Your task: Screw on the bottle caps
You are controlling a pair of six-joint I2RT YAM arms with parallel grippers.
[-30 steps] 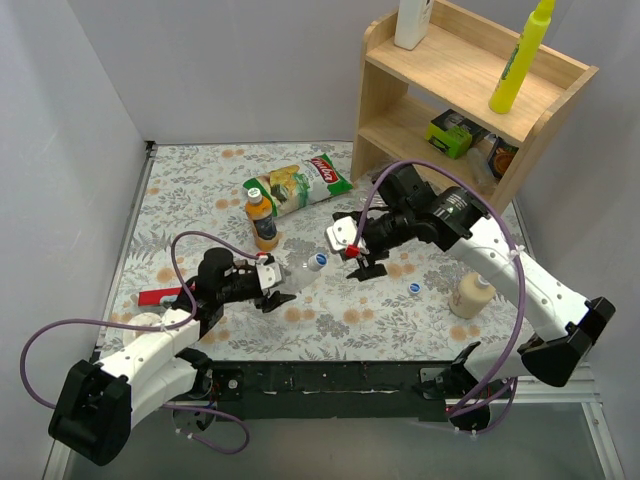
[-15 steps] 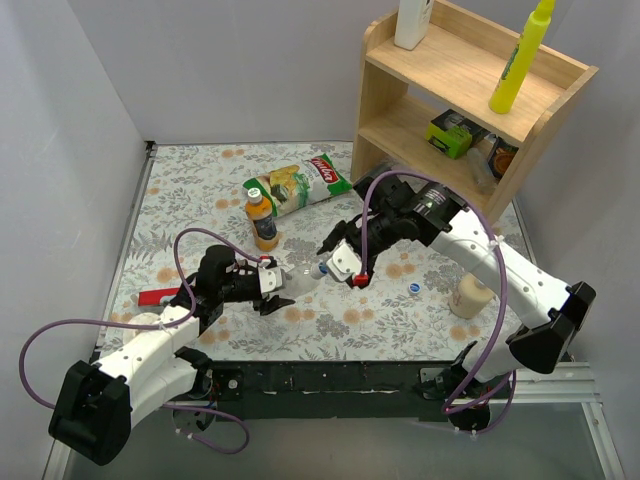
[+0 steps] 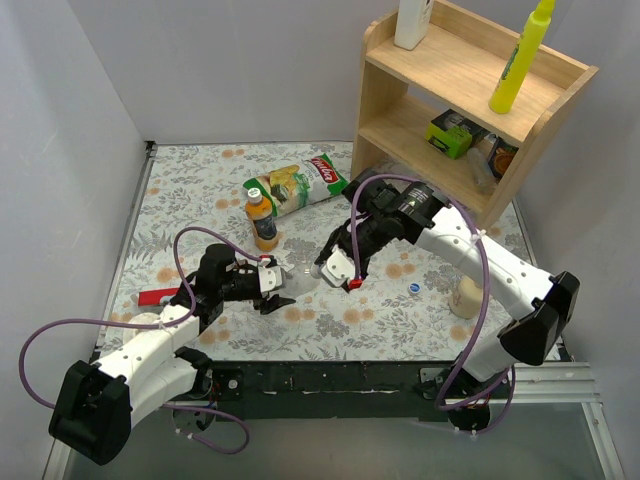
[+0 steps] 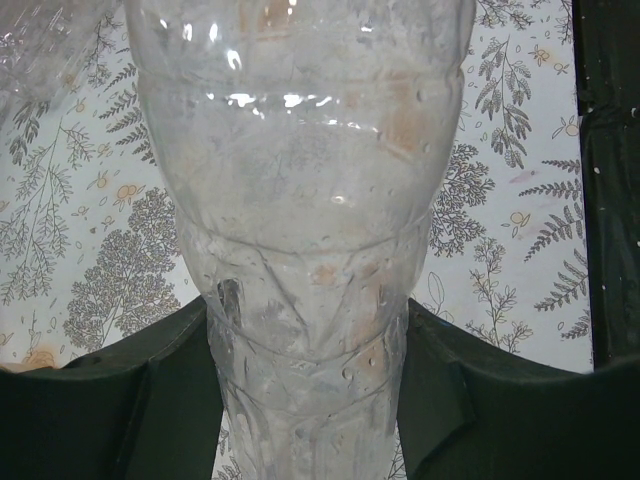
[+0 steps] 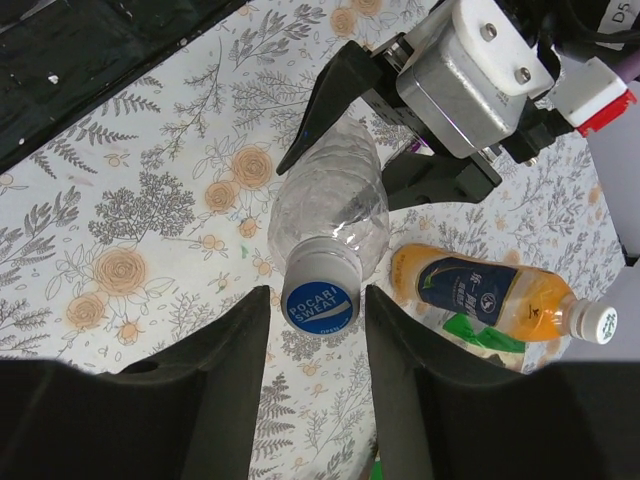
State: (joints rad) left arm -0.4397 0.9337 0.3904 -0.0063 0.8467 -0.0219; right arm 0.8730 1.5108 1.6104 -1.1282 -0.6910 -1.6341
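Observation:
My left gripper (image 3: 272, 290) (image 4: 310, 340) is shut on the waist of a clear bottle (image 3: 298, 275) (image 4: 300, 200), which tilts toward the right arm. A blue cap (image 5: 319, 303) with white lettering sits on this bottle's mouth. My right gripper (image 3: 325, 268) (image 5: 317, 305) straddles that cap, with a thin gap still showing on each side. The small orange bottle (image 3: 263, 222) (image 5: 480, 290) stands behind, wearing a whitish-green cap (image 3: 254, 190) (image 5: 598, 322). Another blue cap (image 3: 414, 288) lies loose on the cloth to the right.
A snack bag (image 3: 305, 185) lies behind the orange bottle. The wooden shelf (image 3: 470, 80) at the back right carries a yellow bottle (image 3: 520, 60). A cream pump bottle (image 3: 468, 295) stands near the right arm, and a red object (image 3: 160, 296) lies at the left.
My right gripper has come down and left onto the held bottle's cap, and its jaws have narrowed around it. The left gripper and bottle have stayed put.

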